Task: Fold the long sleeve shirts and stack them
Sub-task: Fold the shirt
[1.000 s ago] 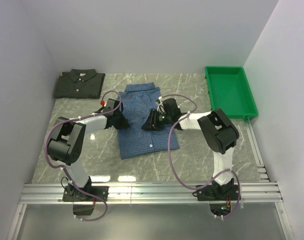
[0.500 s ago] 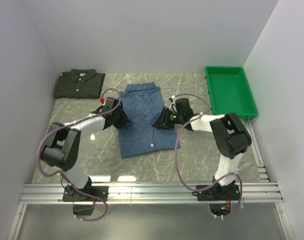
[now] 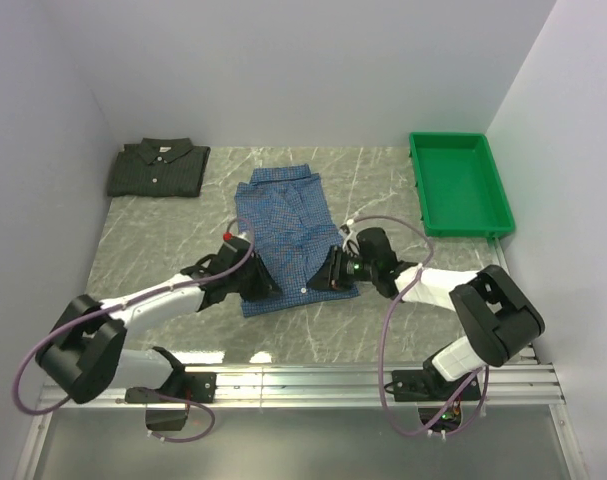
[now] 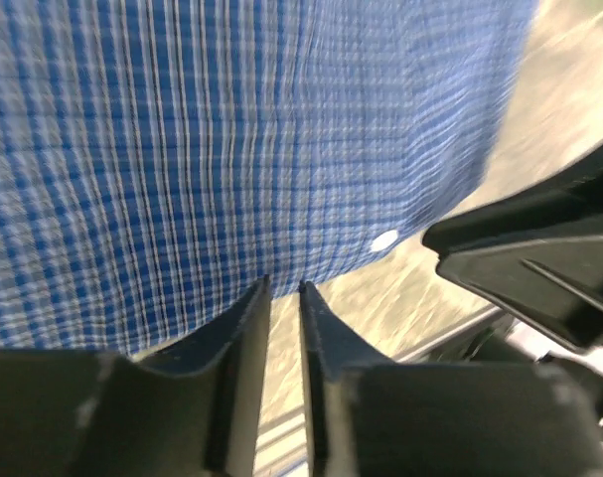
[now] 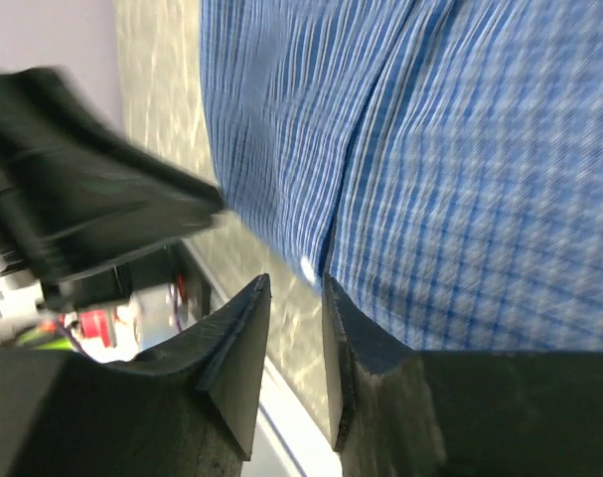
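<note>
**A:** Two grippers, both at the near hem of the blue shirt?

**B:** Yes. The left gripper sits at its 7 o'clock corner, fingers a thin slit apart, tips at the hem edge. The right gripper mirrors it at 5 o'clock, with the same narrow gap.

**A:** The tray?

**B:** The green tray stands at 2 o'clock, well apart from the cloth. The dark shirt lies folded at 10 o'clock.

**A:** Room?

**B:** The marble table shows at 9 and 3 o'clock of the blue shirt, which lies flat at the centre.
</note>
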